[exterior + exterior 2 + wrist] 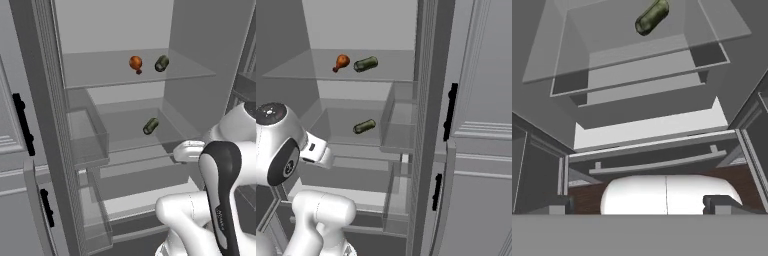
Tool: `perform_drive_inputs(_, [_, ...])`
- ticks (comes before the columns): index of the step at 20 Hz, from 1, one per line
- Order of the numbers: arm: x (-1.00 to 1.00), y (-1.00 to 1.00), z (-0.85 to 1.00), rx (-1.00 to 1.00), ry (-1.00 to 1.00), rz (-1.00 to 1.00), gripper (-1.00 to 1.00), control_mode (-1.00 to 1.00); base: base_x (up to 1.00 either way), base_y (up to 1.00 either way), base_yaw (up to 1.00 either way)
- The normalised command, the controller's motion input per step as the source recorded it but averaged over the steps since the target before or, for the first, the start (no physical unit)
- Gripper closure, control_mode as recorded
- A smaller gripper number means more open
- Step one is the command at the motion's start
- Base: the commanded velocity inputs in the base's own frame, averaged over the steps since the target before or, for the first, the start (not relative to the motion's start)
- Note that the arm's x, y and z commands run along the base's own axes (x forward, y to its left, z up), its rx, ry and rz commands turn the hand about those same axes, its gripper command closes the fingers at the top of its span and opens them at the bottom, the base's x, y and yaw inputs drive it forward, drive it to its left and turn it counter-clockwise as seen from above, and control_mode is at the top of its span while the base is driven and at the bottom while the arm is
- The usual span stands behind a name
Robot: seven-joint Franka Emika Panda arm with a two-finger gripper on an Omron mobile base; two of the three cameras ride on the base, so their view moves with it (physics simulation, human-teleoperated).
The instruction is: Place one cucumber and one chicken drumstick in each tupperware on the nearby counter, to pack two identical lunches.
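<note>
The fridge stands open in front of me. On its upper glass shelf [100, 75] an orange chicken drumstick [135, 63] [341, 62] lies next to a dark green cucumber [161, 63] [366, 64]. A second cucumber [150, 126] [364, 126] [652, 16] rests on the shelf below. My gripper [639, 204] is open with nothing between its fingers, well below and in front of that lower cucumber. The white hand [187, 150] [316, 150] hovers at the fridge's lower shelves. The tupperware and the counter are out of view.
Clear door bins [87, 140] [398, 130] line the open fridge door. Grey cabinet fronts with black handles [22, 122] [450, 110] flank the fridge. Under the lower cucumber's shelf sit more glass shelves and a white drawer front [647, 130].
</note>
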Motion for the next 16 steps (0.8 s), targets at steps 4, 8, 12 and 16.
perform_drive_inputs(4, [0.00,0.00,0.00,0.00,0.00,0.00,-1.00,1.00,-0.10,0.16,0.00])
perform_drive_inputs(8, [-0.02,0.26,0.58,-0.20,-0.58,0.04,-1.00,-1.00,0.00,0.00,0.00])
perform_drive_inputs(12, [0.24,0.19,0.30,-0.13,-0.54,0.02,-1.00,-1.00,0.00,0.00,0.00])
perform_drive_inputs(16, [1.00,0.14,0.12,-0.01,-0.14,-0.04,-1.00,-1.00,0.00,0.00,0.00])
